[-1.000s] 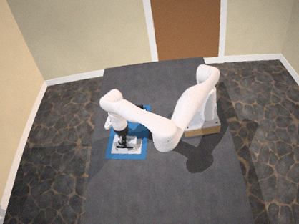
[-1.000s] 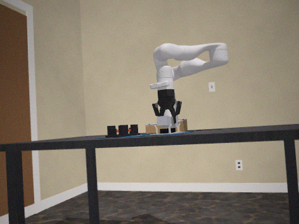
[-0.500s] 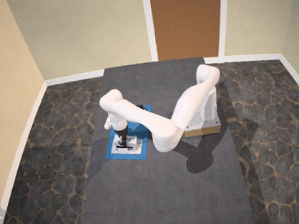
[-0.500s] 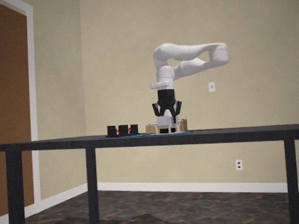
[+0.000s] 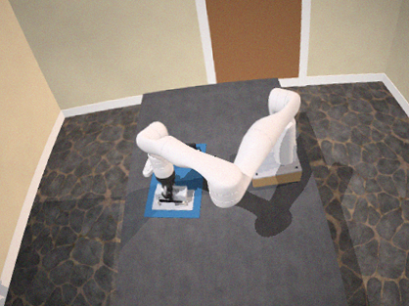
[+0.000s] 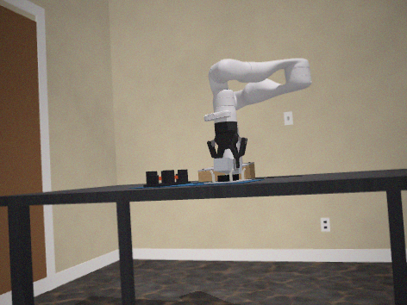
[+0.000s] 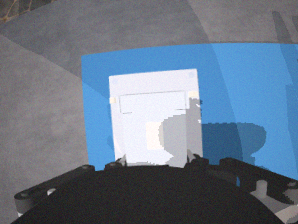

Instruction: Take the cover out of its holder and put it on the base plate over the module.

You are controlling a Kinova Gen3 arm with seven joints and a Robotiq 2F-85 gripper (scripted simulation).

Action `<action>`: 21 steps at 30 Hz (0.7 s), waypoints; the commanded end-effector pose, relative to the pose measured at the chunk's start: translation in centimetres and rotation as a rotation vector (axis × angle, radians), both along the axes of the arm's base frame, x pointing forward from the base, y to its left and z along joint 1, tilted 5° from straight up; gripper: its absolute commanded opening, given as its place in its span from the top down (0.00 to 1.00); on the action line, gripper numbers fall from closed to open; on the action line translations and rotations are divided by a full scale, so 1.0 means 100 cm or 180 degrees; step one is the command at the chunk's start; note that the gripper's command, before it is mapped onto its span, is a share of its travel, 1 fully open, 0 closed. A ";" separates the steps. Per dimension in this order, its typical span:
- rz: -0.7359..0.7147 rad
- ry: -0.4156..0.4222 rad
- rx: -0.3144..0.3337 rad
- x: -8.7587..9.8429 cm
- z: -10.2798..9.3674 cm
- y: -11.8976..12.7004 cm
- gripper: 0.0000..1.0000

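By the bench's (image 5: 220, 272) (image 6: 302, 185) (image 7: 40, 90) near long edge: blue mat (image 5: 201, 209) (image 7: 97, 125), white stand (image 5: 157, 207) (image 6: 230, 177) (image 7: 150, 83) on it | pale cover (image 5: 179, 192) (image 6: 223, 164) (image 7: 137, 135): up over stand | gripper (image 5: 170, 198) (image 6: 227, 162) (image 7: 158, 161): about half open, pinching cover | farther back: arm's foot (image 5: 277, 179) (image 6: 249, 170)

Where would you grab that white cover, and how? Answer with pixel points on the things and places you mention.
I'd pinch its two opposite side walls from straight above, gently. The cover (image 6: 223, 164) (image 7: 137, 135) is boxy with a flat top, and the claw (image 6: 226, 163) (image 7: 158, 161) already hangs over it, pointing down, with fingers on opposite sides.
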State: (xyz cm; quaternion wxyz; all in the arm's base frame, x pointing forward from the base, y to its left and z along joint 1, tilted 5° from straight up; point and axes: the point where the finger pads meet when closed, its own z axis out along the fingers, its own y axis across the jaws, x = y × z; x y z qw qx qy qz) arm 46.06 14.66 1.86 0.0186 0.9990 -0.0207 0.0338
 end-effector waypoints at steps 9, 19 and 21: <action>0.0028 -0.0017 0.0004 0.003 0.003 0.000 1.00; 0.0009 -0.0010 0.0006 0.001 0.002 0.000 1.00; 0.0014 -0.0012 0.0006 0.002 0.003 0.000 1.00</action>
